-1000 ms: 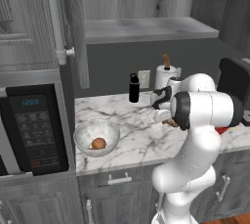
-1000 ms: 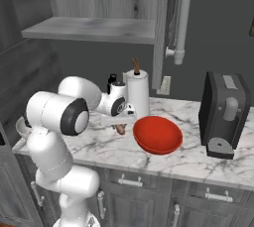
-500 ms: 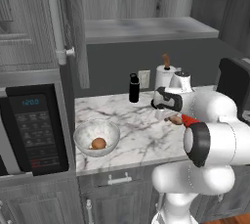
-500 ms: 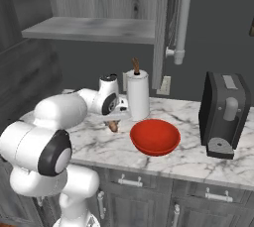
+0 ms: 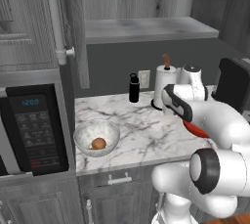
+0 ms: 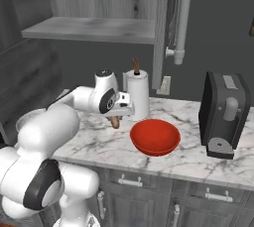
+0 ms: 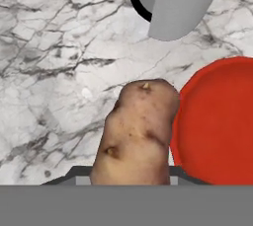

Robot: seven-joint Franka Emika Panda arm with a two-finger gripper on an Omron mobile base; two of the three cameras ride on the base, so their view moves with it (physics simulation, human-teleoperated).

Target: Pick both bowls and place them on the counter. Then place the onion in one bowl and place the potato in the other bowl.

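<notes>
In the hand view the potato rises from the bottom centre of the frame, gripped between the fingers at its lower end and held above the veined white table. Its lumpy brown length stands just left of the red bowl, whose rim curves along the right side of that frame. In the upper middle, a grey paper towel roll stands on a black round base.

In the right base view the fingers sit at centre left, narrowed on the potato, which hangs below the white hand, just left of the red bowl. That bowl rests on the table at the centre of the frame. Behind it stands the paper towel roll with a brown knob on top, and a dark coffee machine fills the right side.

In the left base view the marble bowl sits at lower left of centre on the table, just right of the black microwave. The onion lies inside it. A sliver of the red bowl shows at the right, behind the white arm. Further back, a small black bottle stands by the wall, with the paper towel roll to its right, under a grey shelf in the upper part of the frame.
</notes>
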